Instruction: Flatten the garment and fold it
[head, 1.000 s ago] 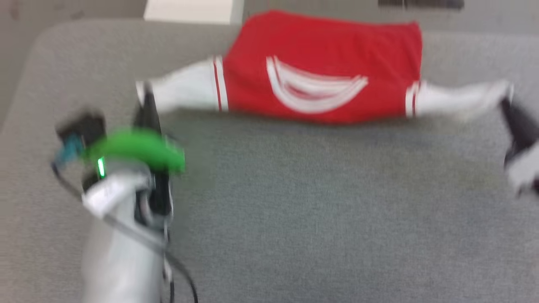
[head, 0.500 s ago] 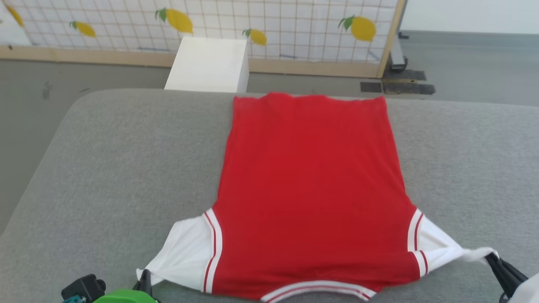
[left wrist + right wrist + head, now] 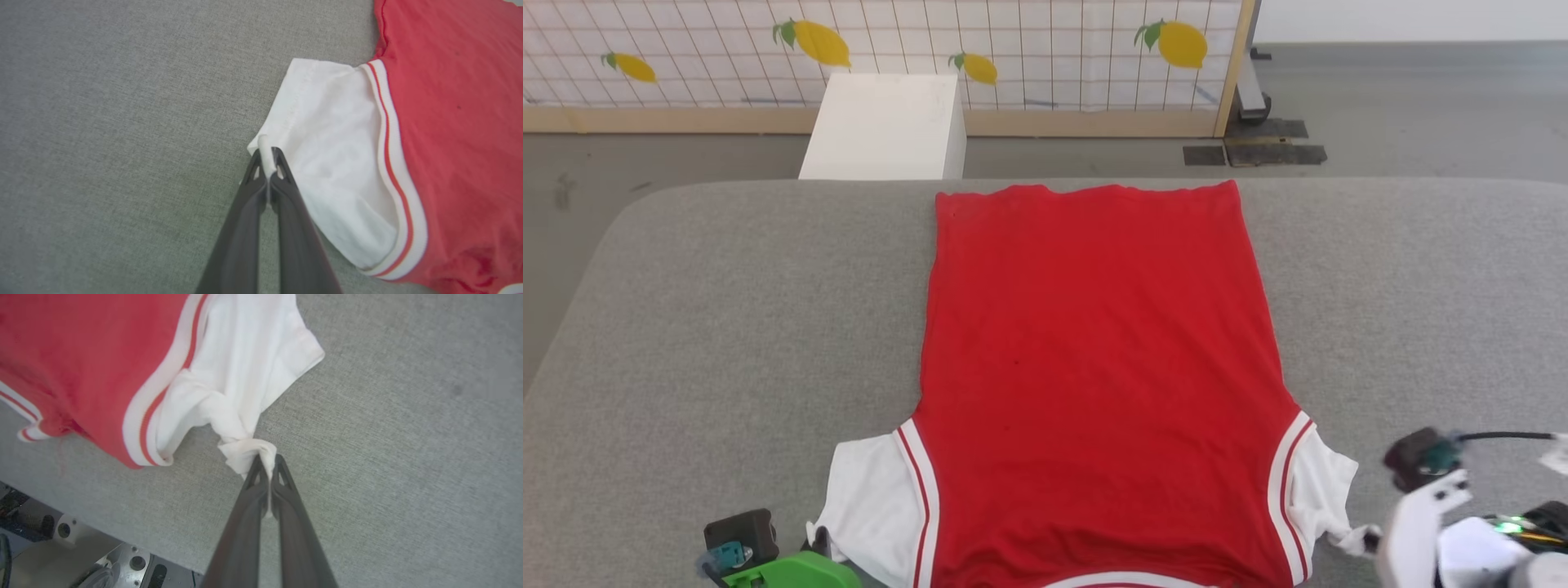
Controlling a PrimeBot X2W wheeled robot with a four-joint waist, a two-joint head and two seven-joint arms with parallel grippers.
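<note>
Two pinches hold the shirt (image 3: 457,122), one at each sleeve. In the left wrist view, our left gripper (image 3: 267,161) has its fingers pressed together on the outer corner of the left sleeve (image 3: 327,171) at mid-frame, with the red body down the right side. We judge the corner was chosen because a pull from the very tip spreads the sleeve flat on the grey cushion (image 3: 102,122). In the right wrist view, our right gripper (image 3: 267,465) is clamped on a twisted bunch of the right sleeve (image 3: 245,367), which ropes from the centre toward the upper left. That sleeve is creased, not spread, and it lies near the cushion's edge at the lower left. In the head view the shirt lies plain side up along the middle of the cushion, its hem at the far edge in the upper centre and its sleeves at the bottom left and right, beside our grippers. The body looks smooth, so we judge the flattening nearly done and the matched outward grips meant to square the shoulders before any fold.
</note>
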